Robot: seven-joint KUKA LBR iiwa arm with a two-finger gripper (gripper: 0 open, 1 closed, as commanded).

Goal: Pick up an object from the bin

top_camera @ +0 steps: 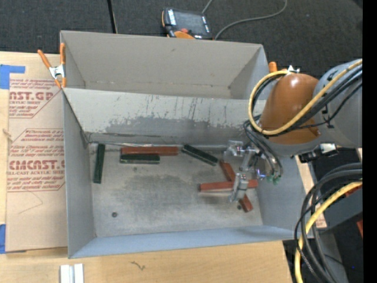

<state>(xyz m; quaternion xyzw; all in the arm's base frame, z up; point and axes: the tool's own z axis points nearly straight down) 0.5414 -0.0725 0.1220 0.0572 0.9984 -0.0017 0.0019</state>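
Near the left wall of the bin (165, 63) lies a dark green stick (98, 163). Right of it a red-brown stick (150, 151) touches a short green stick (141, 158), then comes a tilted green stick (200, 155). Far right, among red sticks, the gripper (240, 188) is low over the flat red stick (215, 187) — whether open or closed, I cannot tell.

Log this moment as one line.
gripper: low in bin, view right | under it: flat red stick | grasp: cannot tell

The hand (240, 193) hangs over red sticks (212, 187) — right side of the bin (153, 208).
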